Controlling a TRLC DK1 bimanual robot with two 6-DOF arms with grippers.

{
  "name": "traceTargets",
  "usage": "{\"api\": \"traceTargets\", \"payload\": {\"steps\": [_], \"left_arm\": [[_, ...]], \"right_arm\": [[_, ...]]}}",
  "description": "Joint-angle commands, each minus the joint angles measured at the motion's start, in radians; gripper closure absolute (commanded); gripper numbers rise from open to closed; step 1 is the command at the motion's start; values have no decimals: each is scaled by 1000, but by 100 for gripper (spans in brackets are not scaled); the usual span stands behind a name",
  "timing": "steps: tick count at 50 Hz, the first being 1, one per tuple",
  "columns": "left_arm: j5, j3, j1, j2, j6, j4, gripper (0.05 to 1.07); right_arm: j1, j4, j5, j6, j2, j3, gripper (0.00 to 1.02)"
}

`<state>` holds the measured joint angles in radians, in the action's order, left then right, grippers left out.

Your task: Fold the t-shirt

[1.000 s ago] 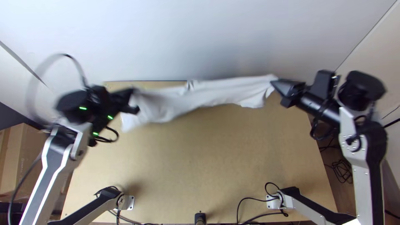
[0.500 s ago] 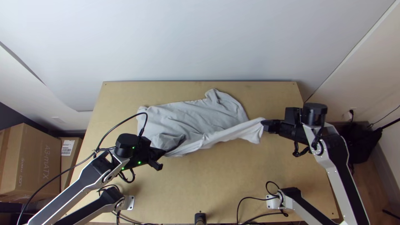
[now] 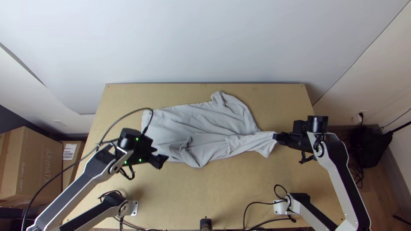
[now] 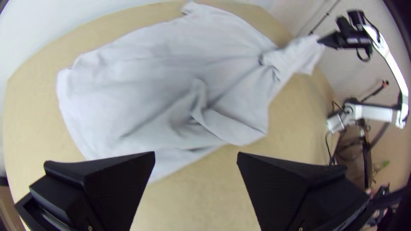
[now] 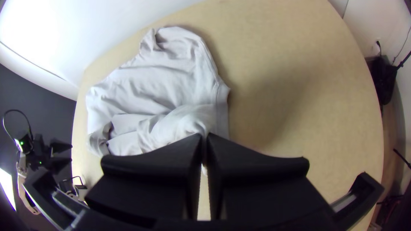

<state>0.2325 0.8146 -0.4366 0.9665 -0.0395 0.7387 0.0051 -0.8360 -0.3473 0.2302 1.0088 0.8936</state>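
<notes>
Out on the left, beyond the left edge of the tabletop (image 3: 205, 188), sit a big cardboard box (image 3: 32, 164) and a smaller labelled carton (image 3: 71, 155); what's inside either, I can't tell. Moving right, here's the left hand (image 3: 161, 159), spread wide with nothing in it, right by the t-shirt (image 3: 192, 122) at its near-left part. And there's the shirt, pale grey, running from near the left edge across the middle, smoother towards the far edge, rucked and doubled over on the near side. It looks light and floppy, sure to crease, nothing fragile; a pinch at the outer corners or hem should serve better than grabbing mid-cloth, where layers could bunch. Over to the right, the right hand (image 3: 276, 137) is pinched on a gathered end of cloth, pulled out towards the tabletop's right edge. Flattening those rucks looks like the job before any fold.
</notes>
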Motion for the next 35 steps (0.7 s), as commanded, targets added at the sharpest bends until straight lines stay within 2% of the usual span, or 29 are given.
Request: {"api": "traceTargets", "payload": {"steps": [1,4,6,14,21,27,35], "left_arm": [[14,78,70,95,24,-50,27],[13,116,95,155,-5,-68,46],[13,135,95,184,-13,-70,50],[-16,205,53,270,-37,-68,50],[-102,264,-40,362,-59,-70,49],[-165,291,-103,439,-77,-119,49],[-194,328,-148,538,-82,-156,49]], "right_arm": [[-4,-3,7,-9,-19,-47,100],[-2,-5,7,-9,-27,-68,100],[-2,-5,7,-8,-33,-79,100],[-1,-3,5,0,-55,-108,100],[6,0,5,9,-68,-127,100],[19,0,7,21,-84,-134,100],[21,0,7,29,-116,-139,100]]}}
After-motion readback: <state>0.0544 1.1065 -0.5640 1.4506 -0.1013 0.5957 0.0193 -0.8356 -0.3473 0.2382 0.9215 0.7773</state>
